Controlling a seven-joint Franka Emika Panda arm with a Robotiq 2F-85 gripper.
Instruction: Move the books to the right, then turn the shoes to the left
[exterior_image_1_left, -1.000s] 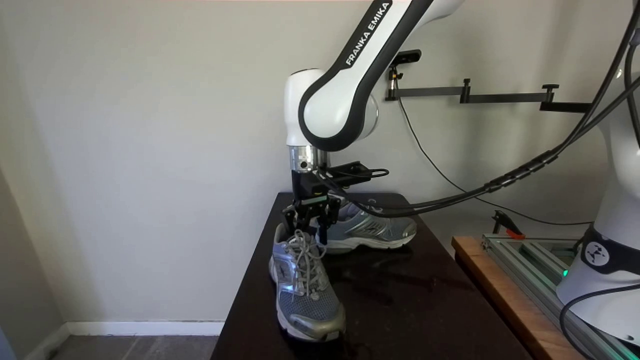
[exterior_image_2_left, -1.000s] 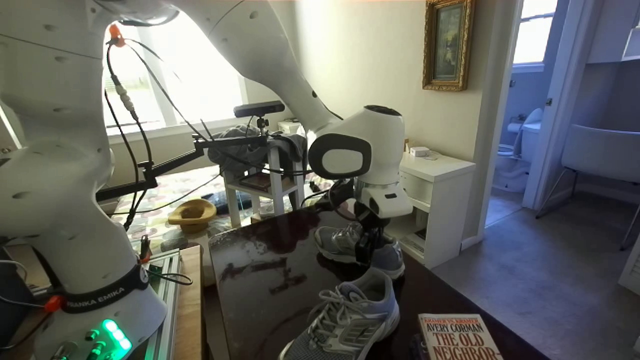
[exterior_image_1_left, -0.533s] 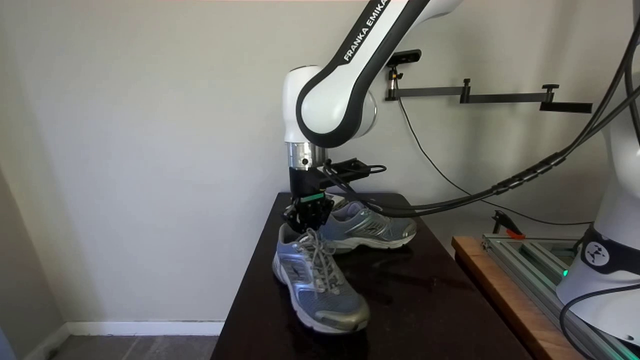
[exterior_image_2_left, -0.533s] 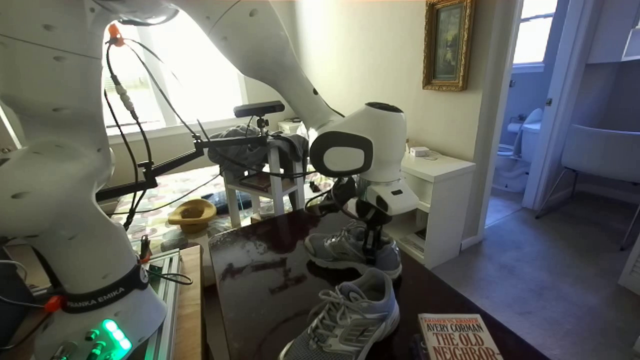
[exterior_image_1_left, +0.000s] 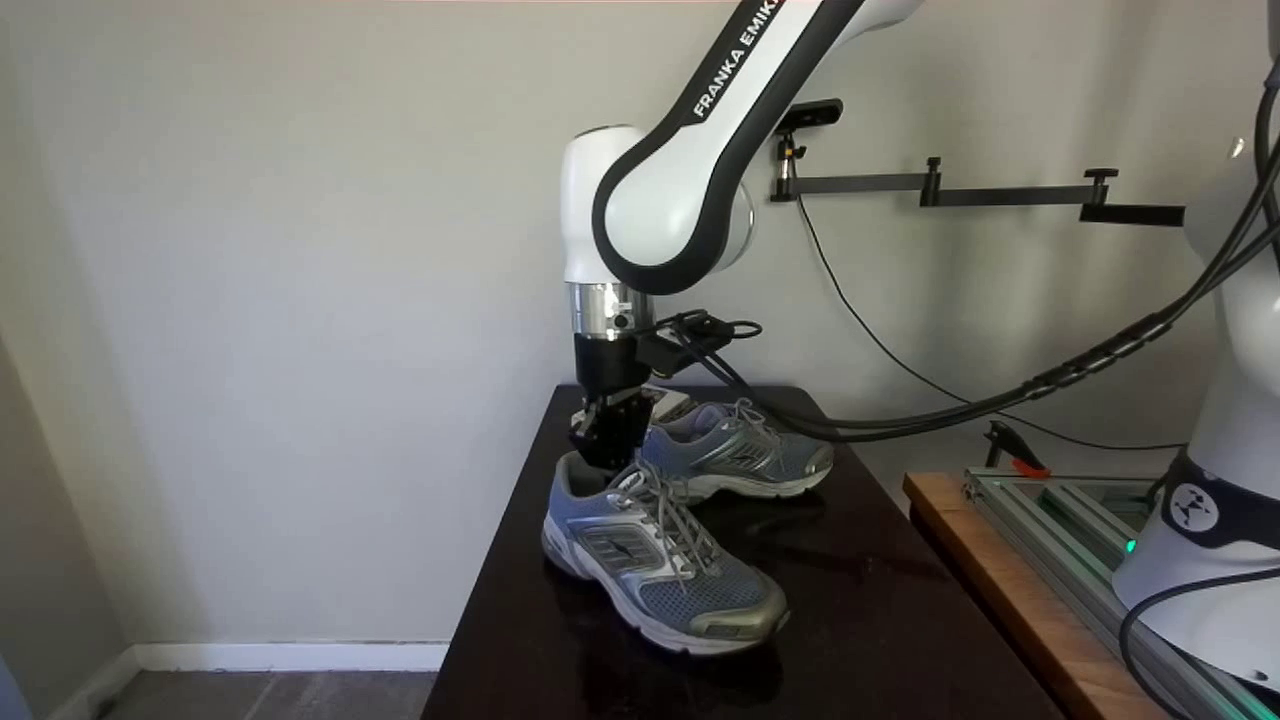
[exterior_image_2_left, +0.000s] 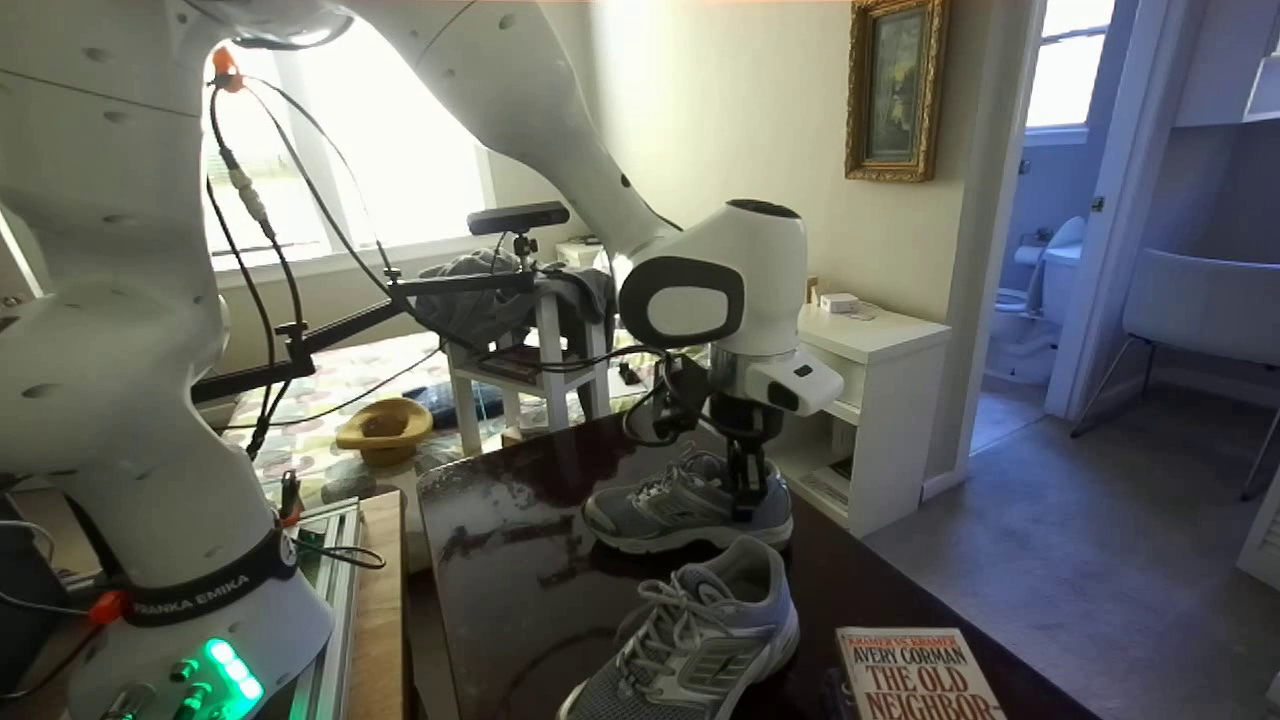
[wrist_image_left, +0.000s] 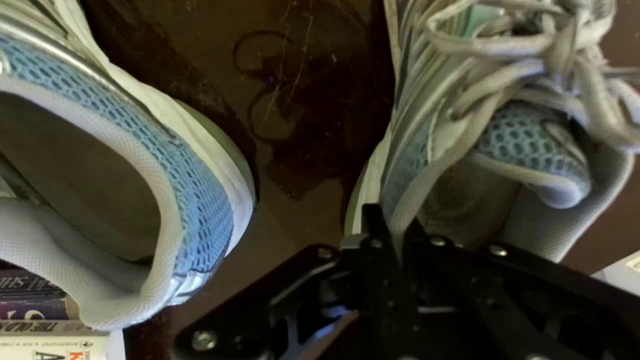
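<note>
In an exterior view, the gripper (exterior_image_1_left: 612, 460) is at the heel end of the gripped shoe (exterior_image_1_left: 650, 570), which rests on the table (exterior_image_1_left: 880, 640) with the free shoe (exterior_image_1_left: 745, 460) just behind it. Turning the shoes looks like the step in hand; whether this one has its final angle I cannot tell.

In an exterior view, the books (exterior_image_2_left: 915, 675) lie flat near the table's edge, just beside the free shoe and apart from the gripper, so their move looks done. The cabinet (exterior_image_2_left: 905, 420) holds things down low, too dim to name.

In the wrist view, the jaws pinch the gripped shoe's collar, one finger inside its mouth, one outside. The free shoe's mouth shows lining and insole. Left to do, I judge: release, then perhaps turn the free shoe
</note>
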